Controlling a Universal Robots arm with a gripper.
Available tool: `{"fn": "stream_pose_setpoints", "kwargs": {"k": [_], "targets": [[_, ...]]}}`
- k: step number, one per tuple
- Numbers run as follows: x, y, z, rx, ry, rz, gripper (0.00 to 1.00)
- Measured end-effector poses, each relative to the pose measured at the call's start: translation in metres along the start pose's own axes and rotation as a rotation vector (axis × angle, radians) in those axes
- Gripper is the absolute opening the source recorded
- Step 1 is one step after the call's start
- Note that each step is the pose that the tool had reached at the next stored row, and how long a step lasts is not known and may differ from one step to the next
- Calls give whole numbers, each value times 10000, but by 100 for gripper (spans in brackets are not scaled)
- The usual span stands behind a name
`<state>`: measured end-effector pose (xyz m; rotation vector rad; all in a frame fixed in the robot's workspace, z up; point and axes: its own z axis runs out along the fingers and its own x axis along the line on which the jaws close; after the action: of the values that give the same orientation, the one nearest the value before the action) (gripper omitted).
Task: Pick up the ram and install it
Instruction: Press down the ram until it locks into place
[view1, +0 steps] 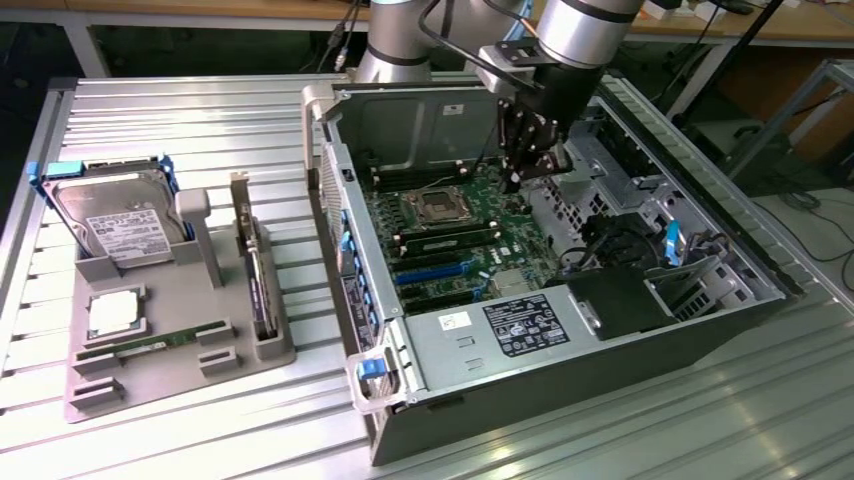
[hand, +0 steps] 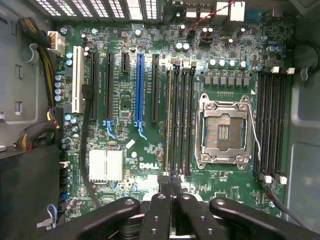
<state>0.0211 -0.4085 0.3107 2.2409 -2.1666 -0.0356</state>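
One arm reaches into one open PC case in the centre-right of the exterior view. To the case's left sits one grey tray. The tray carries one hard drive at upper left, one square chip below it, one upright card along its right side, and one ram at lower left.

In the wrist view the board shows one CPU socket with four memory slots on either side of it, plus one blue slot and one white slot.

Everything stands on a ribbed metal table. Wooden benches, cables and a dark floor line the top and right edges of the exterior view.

The ram lies low in a groove of the tray, well apart from the arm. Its long axis runs roughly left to right in the exterior view, with the right end a little higher.

The gripper hangs inside the case over the board, near the socket. In the wrist view the gripper has its two fingers pressed together at the end of the nearer bank of memory slots. The jaws are fully closed, with nothing seen between them.
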Motion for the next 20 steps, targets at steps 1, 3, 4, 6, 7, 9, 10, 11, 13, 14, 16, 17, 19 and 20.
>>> {"fn": "stream_pose_setpoints", "kwargs": {"k": [1,3,4,6,7,9,10,11,13,14,16,17,19,20], "targets": [[-7,9,0,0,-1,43,11],[-8,27,2,1,-18,496,11],[-8,30,2,0,-25,720,11],[-8,33,1,0,-40,1211,11],[-8,34,1,0,-53,1566,11],[-8,35,2,0,-62,1813,11],[-8,35,2,0,-68,1995,11],[-8,35,2,0,-74,2193,11],[-8,36,2,0,-83,2439,11],[-8,36,2,-1,-89,2631,11],[-8,37,2,-1,-103,3040,11],[-9,37,2,-1,-110,3263,11],[-8,37,2,-1,-121,3572,11],[-8,37,2,-2,-128,3796,11]]}}
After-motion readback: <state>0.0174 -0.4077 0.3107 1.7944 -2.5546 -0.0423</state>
